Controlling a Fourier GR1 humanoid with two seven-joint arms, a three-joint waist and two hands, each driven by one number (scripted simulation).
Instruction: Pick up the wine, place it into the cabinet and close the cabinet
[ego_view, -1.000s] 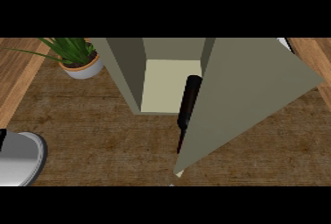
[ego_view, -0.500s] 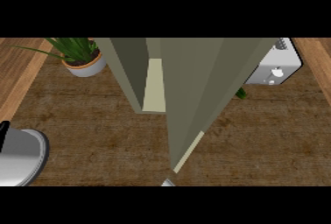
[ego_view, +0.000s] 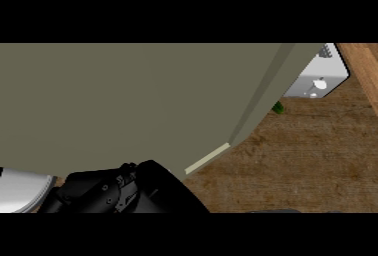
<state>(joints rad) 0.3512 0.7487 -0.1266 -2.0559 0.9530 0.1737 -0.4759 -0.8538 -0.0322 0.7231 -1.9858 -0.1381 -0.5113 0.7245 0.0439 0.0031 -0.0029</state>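
Grey-white rounded object (ego_view: 16, 192) at lower left, cut off by the view's edge, partly overlapped by the black hand beside it.

Black right hand (ego_view: 111, 192) at lower left of centre, entering from the lower edge, up against the lower part of the cabinet door. Apart or together: cannot tell from this view.

Olive-grey cabinet door (ego_view: 140, 105) across the left and centre, filling most of the view and hiding the cabinet's inside. Right edge slanting from upper right down to lower centre. Pale cream strip (ego_view: 207, 158) along the lower end of that edge, just right of the hand.

Wine: hidden from view; position cannot be told.

Small green object (ego_view: 278, 106) just beside the door's right edge, mostly covered by it.

Brown woven-textured table (ego_view: 303, 165) at right and lower right.

White appliance (ego_view: 319, 80) with a round knob at upper right, partly behind the door's edge. Lighter wood strip (ego_view: 362, 65) at far upper right.
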